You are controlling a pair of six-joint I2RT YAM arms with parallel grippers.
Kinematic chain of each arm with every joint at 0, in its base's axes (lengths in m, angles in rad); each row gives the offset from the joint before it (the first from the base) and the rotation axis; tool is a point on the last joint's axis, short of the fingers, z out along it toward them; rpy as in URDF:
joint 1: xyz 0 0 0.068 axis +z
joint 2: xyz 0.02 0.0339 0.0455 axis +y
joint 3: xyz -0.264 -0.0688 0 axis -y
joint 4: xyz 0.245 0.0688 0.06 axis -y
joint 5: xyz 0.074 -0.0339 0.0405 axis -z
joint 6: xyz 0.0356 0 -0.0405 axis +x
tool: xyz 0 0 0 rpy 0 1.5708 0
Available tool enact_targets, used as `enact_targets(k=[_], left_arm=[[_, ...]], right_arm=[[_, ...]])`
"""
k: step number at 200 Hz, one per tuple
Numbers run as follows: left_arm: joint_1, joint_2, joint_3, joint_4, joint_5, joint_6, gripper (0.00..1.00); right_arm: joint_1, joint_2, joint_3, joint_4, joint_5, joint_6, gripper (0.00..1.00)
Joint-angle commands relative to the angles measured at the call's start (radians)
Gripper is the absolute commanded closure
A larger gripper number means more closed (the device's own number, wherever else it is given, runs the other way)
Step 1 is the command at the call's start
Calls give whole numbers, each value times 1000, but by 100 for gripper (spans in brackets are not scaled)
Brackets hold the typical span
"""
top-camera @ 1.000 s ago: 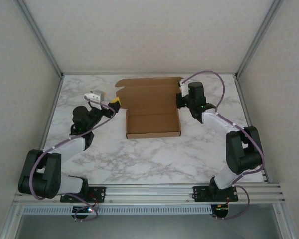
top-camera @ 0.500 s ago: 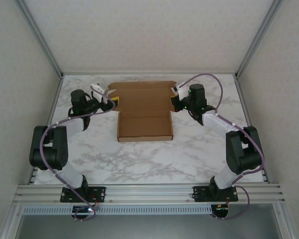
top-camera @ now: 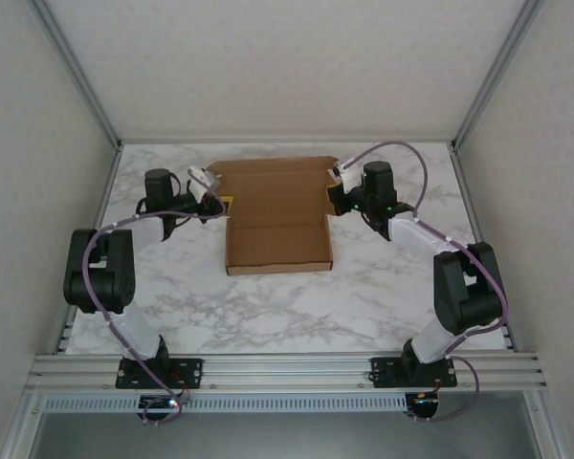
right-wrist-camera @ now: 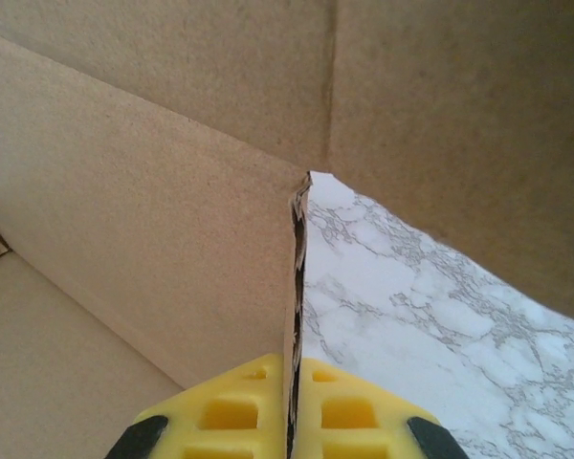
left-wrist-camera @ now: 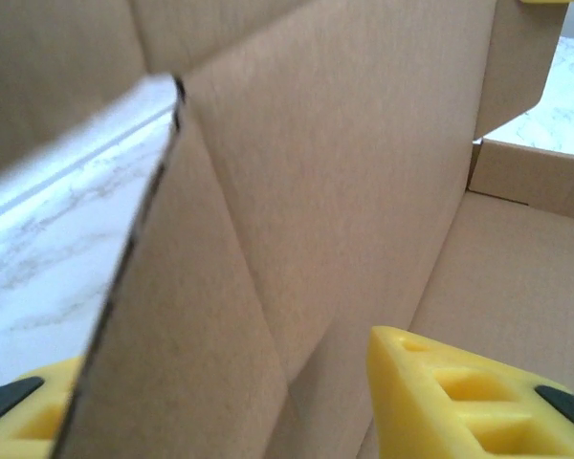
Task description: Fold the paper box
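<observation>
The paper box [top-camera: 277,225] is brown corrugated cardboard, lying at the middle back of the table. Its shallow tray faces me and its lid panel stands raised behind. My left gripper [top-camera: 220,199] is at the box's left edge. In the left wrist view a raised side flap [left-wrist-camera: 191,316] stands between the yellow fingers [left-wrist-camera: 478,402], and the jaws are still apart around it. My right gripper [top-camera: 331,198] is at the right edge. It is shut on the thin edge of a side flap [right-wrist-camera: 172,239], pinched between both yellow pads [right-wrist-camera: 239,411].
The white marble table [top-camera: 268,306] spreads out in front of the box. Metal frame posts and grey walls close in both sides and the back. The rail with the arm bases [top-camera: 287,368] runs along the near edge.
The box slid left with the right gripper holding it. My left arm came down at the box's left edge, and its jaws have narrowed around the flap.
</observation>
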Motion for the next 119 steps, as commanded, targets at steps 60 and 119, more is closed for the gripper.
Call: enact_targets(k=[60,119], left_arm=[[58,-94,-83,155,-24,-84,54],[13,-83,-49,97,-49,-49,75]], right_arm=[[-4,-31,1,-52,76,-51,100],[-3,-32,12,-68,66,-31,100]])
